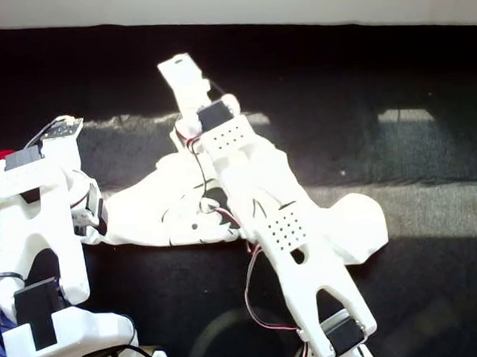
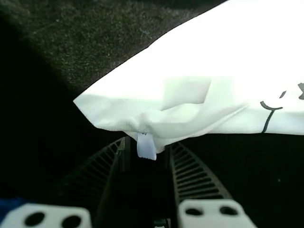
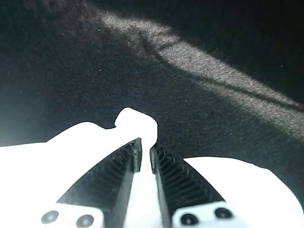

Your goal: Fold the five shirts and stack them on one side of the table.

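- The white cotton shirt with black print lies spread on the dark felt table.
- The left gripper is part open at its hem edge and the right gripper pinches a small fold (thin hold); a pull may slip it free.

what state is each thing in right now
white shirt, rumpled, not yet folded, lying on the dark table
left tool, part open at the shirt's edge by a small tag
right tool, shut on a bunched bit of the shirt
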You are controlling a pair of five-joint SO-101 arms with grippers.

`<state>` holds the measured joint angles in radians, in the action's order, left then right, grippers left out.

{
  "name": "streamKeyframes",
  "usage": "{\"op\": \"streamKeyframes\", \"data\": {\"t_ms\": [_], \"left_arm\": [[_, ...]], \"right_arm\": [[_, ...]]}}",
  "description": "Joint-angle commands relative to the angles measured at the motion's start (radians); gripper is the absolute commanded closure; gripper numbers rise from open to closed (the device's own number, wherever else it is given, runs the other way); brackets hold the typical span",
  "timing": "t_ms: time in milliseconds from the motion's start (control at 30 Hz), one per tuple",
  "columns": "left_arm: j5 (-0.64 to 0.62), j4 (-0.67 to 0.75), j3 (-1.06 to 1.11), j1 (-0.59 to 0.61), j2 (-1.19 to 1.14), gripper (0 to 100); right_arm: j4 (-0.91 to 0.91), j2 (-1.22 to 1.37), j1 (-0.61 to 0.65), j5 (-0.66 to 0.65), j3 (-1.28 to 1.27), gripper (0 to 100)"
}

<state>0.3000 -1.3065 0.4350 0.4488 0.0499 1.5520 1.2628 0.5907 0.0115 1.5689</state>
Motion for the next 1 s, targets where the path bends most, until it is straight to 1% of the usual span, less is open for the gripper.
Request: {"op": "streamKeyframes", "data": {"t_ms": [0,100,200,267,333,567,667,767,867,933,967], "left_arm": [[-0.009,0.008,-0.008,0.004,0.004,87],[-0.009,0.008,-0.012,0.002,0.007,87],[-0.011,0.002,-0.041,0.002,0.013,86],[-0.04,-0.005,-0.094,0.004,0.013,86],[-0.069,-0.06,-0.177,0.002,0.013,86],[-0.072,-0.319,-0.533,-0.021,0.002,86],[-0.072,-0.356,-0.618,-0.05,0.002,86],[-0.074,-0.331,-0.624,-0.096,-0.019,86],[-0.091,-0.298,-0.642,-0.15,-0.143,79],[-0.141,-0.282,-0.691,-0.183,-0.266,75],[-0.158,-0.282,-0.727,-0.206,-0.332,75]], "right_arm": [[0.085,-0.015,-0.053,0.0,0.189,99.3],[0.154,-0.051,-0.077,-0.074,0.205,99.3],[0.202,-0.117,-0.119,-0.086,0.203,99.3],[0.208,-0.188,-0.153,-0.086,0.203,99.3],[0.209,-0.275,-0.194,-0.087,0.203,99.3],[0.216,-0.575,-0.317,-0.089,0.182,99.3],[0.216,-0.677,-0.352,-0.089,0.061,99.3],[0.216,-0.785,-0.364,-0.089,-0.165,99.3],[0.209,-0.877,-0.381,-0.089,-0.398,99.3],[0.208,-0.888,-0.4,-0.091,-0.529,99.3],[0.206,-0.88,-0.42,-0.091,-0.587,99.3]]}}
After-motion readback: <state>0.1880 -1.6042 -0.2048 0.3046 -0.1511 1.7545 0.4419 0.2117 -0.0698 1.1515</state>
